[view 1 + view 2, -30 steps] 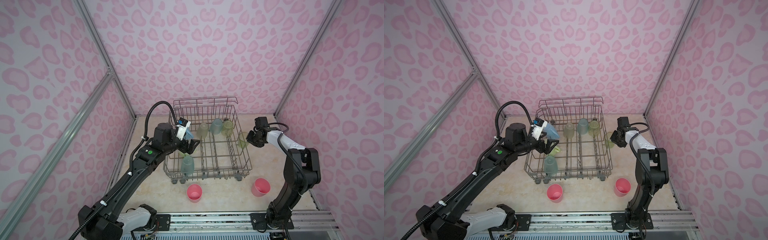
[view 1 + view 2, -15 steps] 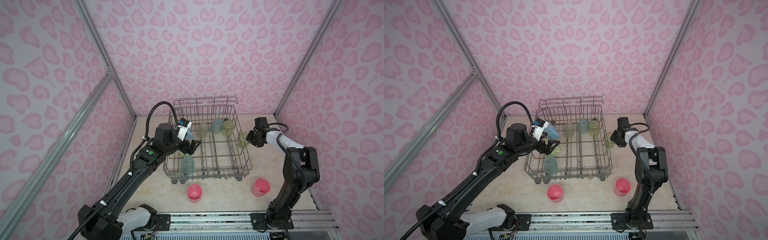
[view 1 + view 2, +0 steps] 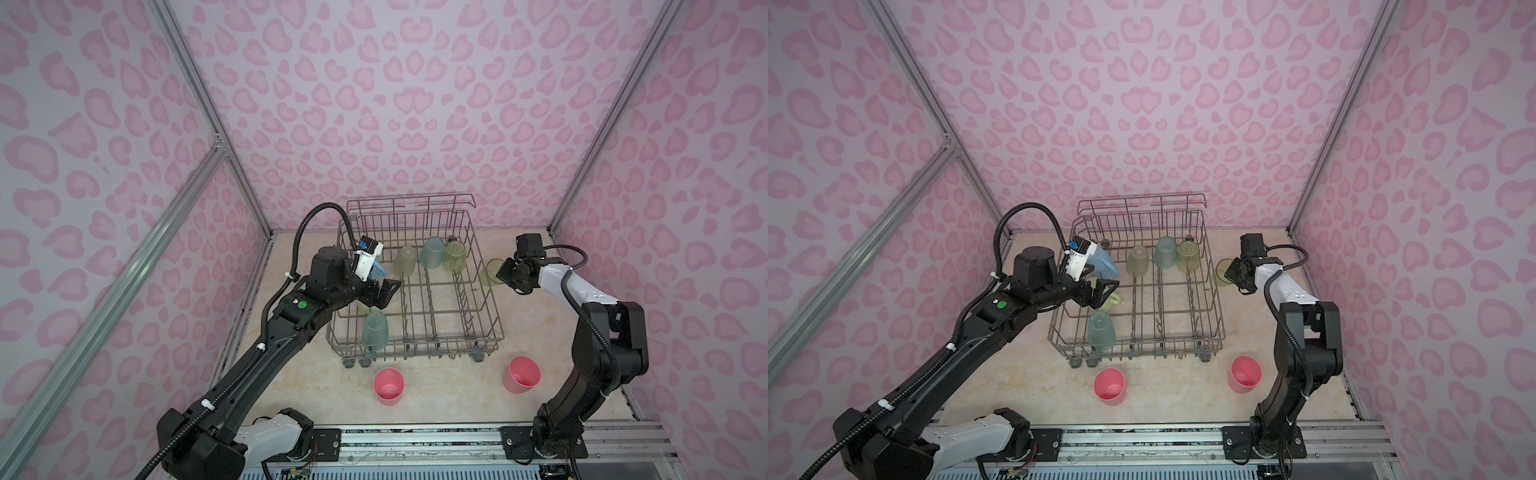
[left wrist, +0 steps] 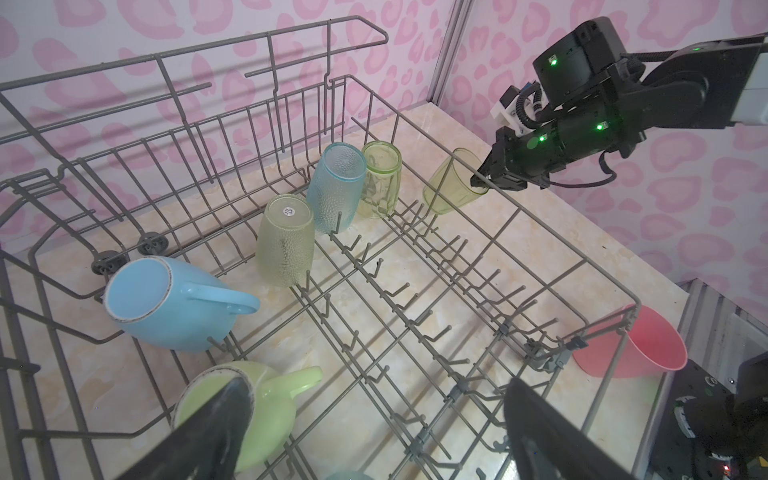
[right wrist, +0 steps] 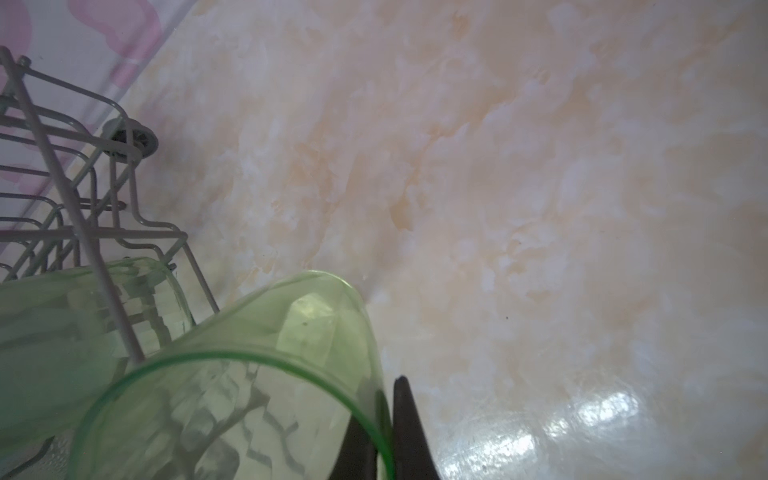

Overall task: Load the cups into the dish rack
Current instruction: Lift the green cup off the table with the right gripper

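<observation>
My right fingers (image 5: 405,428) had just pinched shut on the lime-green cup (image 3: 493,272) by its rim, outside the dish rack (image 3: 415,349) toward the bench's (image 3: 540,324) far edge, ready for lifting in; left fingers (image 4: 552,432) gaped, empty.

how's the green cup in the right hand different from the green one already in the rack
The held green cup is outside the dish rack, beside its right wall; the racked green cup stands in the back row. The held one has its rim pinched by the shut right hand; the racked one is mouth down, untouched. The held wall is patterned, and so is the racked one's. Both are clear lime green.
</observation>
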